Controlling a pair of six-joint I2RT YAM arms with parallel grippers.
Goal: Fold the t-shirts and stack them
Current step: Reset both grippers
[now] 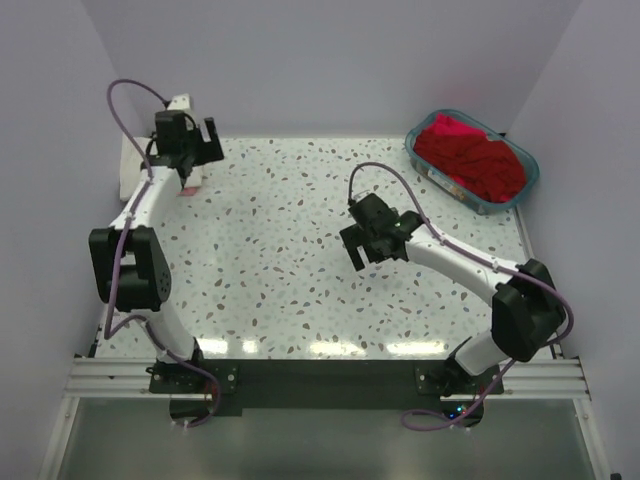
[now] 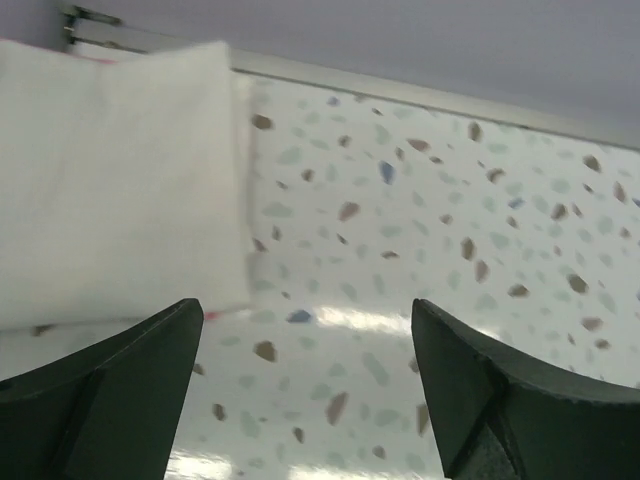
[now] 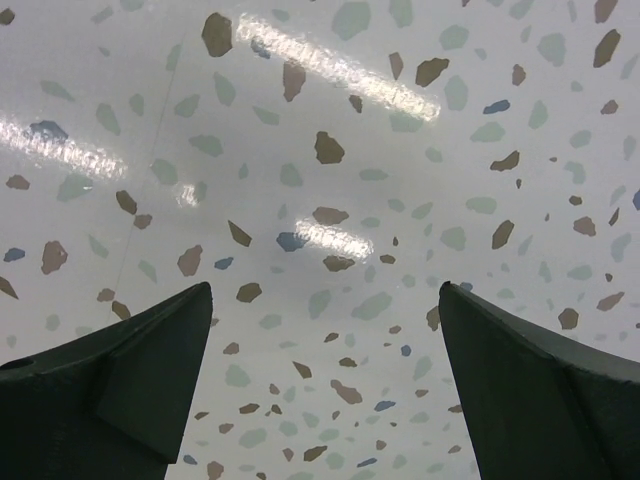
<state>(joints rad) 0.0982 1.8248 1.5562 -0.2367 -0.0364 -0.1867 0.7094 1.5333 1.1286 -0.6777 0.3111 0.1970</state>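
A folded white t-shirt [image 2: 120,180] lies in the table's far left corner, with a thin pink edge [image 2: 212,315] showing under its near side. From above, only a strip of that white cloth [image 1: 132,165] and a pink bit [image 1: 188,187] show past the arm. My left gripper [image 2: 307,312] hangs open just right of the fold, holding nothing; it sits over that corner [image 1: 188,155]. My right gripper [image 3: 325,290] is open and empty above bare tabletop at mid-table [image 1: 352,245]. Red t-shirts [image 1: 470,160] are heaped in the basket.
A teal plastic basket [image 1: 417,152] stands at the far right corner. A metal rail [image 2: 400,92] and the back wall run close behind the folded shirt. Side walls close in the speckled table [image 1: 280,260] on both sides.
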